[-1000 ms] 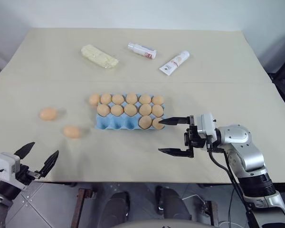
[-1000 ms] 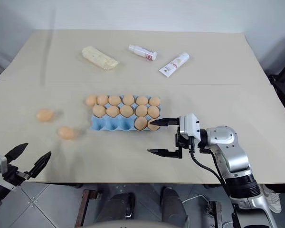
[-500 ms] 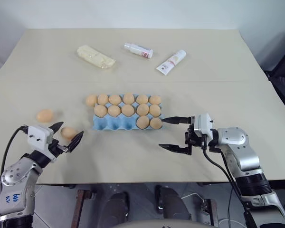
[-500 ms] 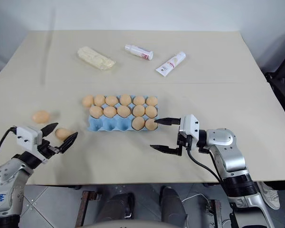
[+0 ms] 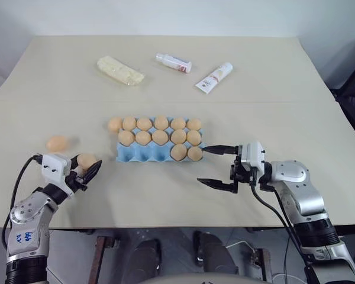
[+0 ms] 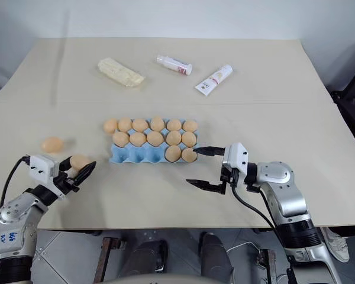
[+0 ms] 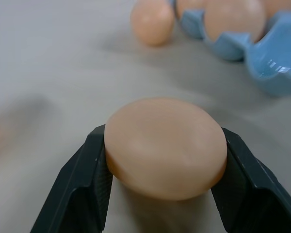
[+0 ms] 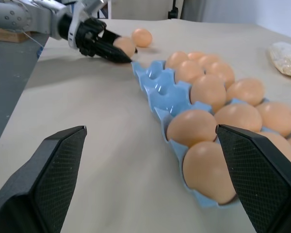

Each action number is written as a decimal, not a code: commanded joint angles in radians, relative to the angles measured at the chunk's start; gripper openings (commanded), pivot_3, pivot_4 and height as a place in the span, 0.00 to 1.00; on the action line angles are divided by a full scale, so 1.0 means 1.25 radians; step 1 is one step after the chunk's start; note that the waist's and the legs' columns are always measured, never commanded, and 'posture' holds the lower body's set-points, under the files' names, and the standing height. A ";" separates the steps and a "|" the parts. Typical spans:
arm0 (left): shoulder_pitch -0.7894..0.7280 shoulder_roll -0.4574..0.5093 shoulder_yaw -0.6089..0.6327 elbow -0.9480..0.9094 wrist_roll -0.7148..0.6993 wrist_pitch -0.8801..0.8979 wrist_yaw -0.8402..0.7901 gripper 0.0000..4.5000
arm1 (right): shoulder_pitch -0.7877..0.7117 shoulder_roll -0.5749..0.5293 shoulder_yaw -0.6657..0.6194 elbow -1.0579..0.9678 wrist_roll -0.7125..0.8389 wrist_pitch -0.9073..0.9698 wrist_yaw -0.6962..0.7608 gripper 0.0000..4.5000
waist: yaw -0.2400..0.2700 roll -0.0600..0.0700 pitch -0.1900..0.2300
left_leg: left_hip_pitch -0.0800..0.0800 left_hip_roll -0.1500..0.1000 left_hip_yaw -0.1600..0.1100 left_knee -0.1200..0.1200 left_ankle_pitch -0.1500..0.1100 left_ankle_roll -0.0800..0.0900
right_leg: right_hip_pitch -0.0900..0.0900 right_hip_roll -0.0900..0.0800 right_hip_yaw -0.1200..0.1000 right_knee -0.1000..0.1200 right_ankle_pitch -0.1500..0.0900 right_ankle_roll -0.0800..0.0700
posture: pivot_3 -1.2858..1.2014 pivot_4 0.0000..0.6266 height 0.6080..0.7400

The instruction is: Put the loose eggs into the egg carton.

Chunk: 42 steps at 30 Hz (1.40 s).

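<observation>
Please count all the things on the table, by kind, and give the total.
Egg carton: 1
Eggs in its cups: 12
Loose eggs: 3, one in the left hand
Yellow packet: 1
White tubes: 2
Total: 19

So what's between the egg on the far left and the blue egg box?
The left hand, closed around another egg, seen from the head camera.

I read this as a lab test station: a bare beige table [image 5: 272, 89] against a plain white wall [image 5: 165, 15], grey tiled floor [image 5: 71, 248] below, objects laid out as staged props
</observation>
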 commanded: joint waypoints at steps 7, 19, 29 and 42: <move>-0.211 0.031 -0.220 -0.102 0.029 0.046 -0.127 0.53 | 0.094 -0.068 -0.124 -0.037 0.000 -0.015 -0.078 1.00 | 0.026 0.000 0.000 | 0.000 -0.002 -0.001 0.002 0.000 0.000 | 0.002 -0.001 -0.001 0.000 0.000 0.001 | 0.52 0.24 1.00; -0.350 -0.034 -0.367 0.059 0.090 -0.018 -0.211 0.53 | 0.177 -0.046 -0.138 -0.141 -0.009 -0.005 -0.182 1.00 | 0.020 0.000 0.000 | 0.000 0.002 0.004 0.007 -0.001 0.000 | 0.000 0.005 -0.001 0.004 0.001 0.001 | 0.52 0.24 1.00; -0.354 -0.058 -0.359 0.068 0.090 -0.038 -0.201 0.99 | 0.176 -0.037 -0.123 -0.165 -0.003 0.006 -0.205 1.00 | 0.019 0.000 0.000 | 0.000 0.000 0.003 0.010 -0.001 0.002 | 0.001 0.002 0.001 0.006 0.002 0.003 | 0.52 0.24 1.00; -0.051 0.048 -0.017 -0.070 -0.007 -0.060 -0.100 0.99 | 0.111 -0.026 -0.073 -0.117 0.007 0.009 -0.151 1.00 | 0.017 0.000 0.000 | 0.000 0.002 0.002 0.009 -0.001 0.001 | 0.001 0.001 0.002 0.005 0.001 0.000 | 0.52 0.24 1.00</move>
